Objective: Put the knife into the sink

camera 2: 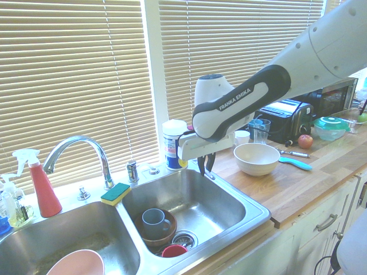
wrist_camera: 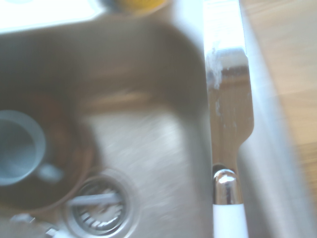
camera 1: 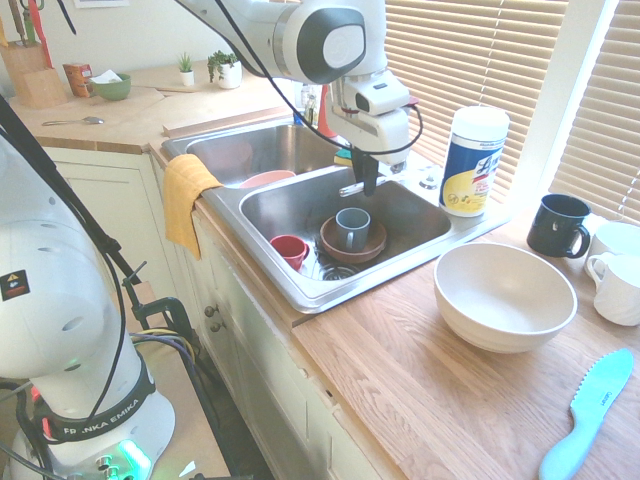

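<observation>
One slim silver table knife with a white handle (wrist_camera: 231, 114) sits pinched in the hand (camera 2: 206, 171), blade running alongside the counter-side rim of the stainless-steel sink (camera 2: 256, 216); it likely needs moving inward, then lowering.

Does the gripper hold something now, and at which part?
Yes, the gripper holds the knife, apparently by its white handle.

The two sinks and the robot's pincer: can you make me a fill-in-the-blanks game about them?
The steel-bladed knife has a ____ handle. The round brown bowl has a blue-gray ____ inside it. The green-and-yellow sponge sits ____ the two metal basins. The robot's gray pincer is holding the ____.

white; mug; between; knife
</observation>
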### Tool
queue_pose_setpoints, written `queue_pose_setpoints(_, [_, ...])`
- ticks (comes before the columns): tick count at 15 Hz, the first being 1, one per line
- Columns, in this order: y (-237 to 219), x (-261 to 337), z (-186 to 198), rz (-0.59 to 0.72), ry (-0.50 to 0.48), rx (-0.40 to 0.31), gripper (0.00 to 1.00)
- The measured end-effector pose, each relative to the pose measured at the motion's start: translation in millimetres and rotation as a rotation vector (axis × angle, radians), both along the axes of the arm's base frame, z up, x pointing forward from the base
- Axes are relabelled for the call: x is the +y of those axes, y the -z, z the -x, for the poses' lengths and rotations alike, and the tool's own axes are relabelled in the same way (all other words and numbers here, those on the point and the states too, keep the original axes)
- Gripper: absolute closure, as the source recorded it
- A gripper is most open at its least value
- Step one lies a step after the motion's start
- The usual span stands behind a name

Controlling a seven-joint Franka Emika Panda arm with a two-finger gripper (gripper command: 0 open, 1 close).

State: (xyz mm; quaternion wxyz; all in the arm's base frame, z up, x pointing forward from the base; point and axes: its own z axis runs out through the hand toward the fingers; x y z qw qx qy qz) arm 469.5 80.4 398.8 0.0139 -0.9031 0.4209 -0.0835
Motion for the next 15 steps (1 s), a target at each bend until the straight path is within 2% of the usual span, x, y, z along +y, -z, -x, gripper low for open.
queue_pose_setpoints(3, [71, 18, -1, 0.002, -0.036, 0.018, 1.0])
queue_pose_setpoints(7, [166, 23, -4, -0.004, -0.037, 0.049, 1.0])
queue_pose_setpoints(14, [249, 45, -24, 0.003, -0.027, 0.084, 1.0])
queue_pose_setpoints(15, [253, 47, -27, 0.003, -0.02, 0.084, 0.0])
